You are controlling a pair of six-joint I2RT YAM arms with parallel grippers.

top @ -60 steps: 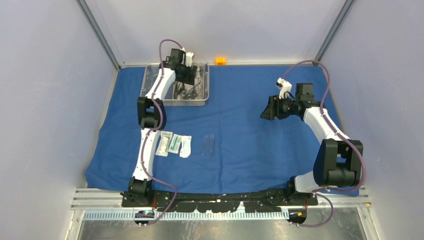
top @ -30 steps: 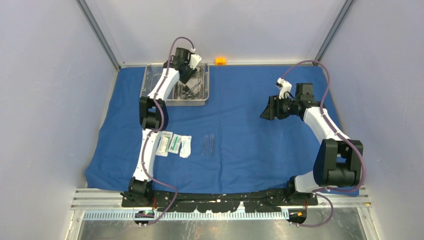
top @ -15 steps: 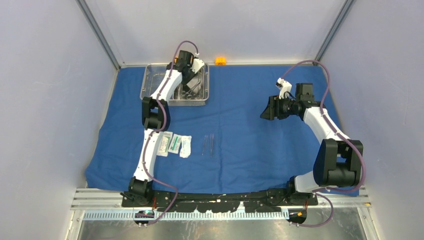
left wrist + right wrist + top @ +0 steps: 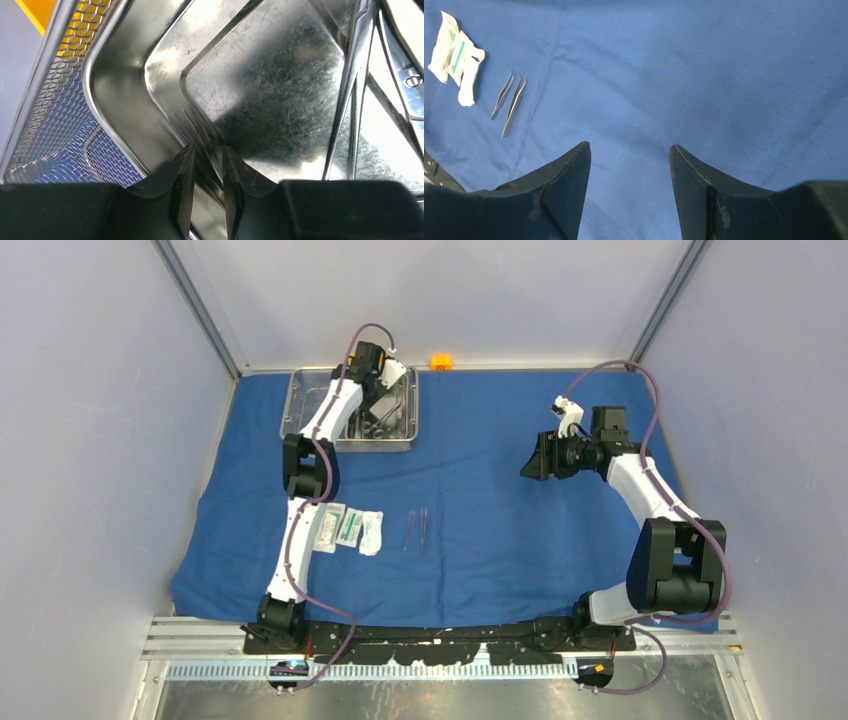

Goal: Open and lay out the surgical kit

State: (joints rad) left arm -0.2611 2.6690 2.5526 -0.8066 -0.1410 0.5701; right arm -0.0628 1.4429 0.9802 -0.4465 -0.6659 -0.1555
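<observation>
The whole scene is taken from above and behind. The solid steel tray (image 4: 260, 75) is viewed closely from the left wrist; the large blue cloth wrap (image 4: 699, 75), shared overhead, from the right wrist.

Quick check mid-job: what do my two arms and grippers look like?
Both alike: left arm and right arm have white links, black joints and a loose mauve cable. The left gripper and right gripper have plain black tapered fingers.
</observation>
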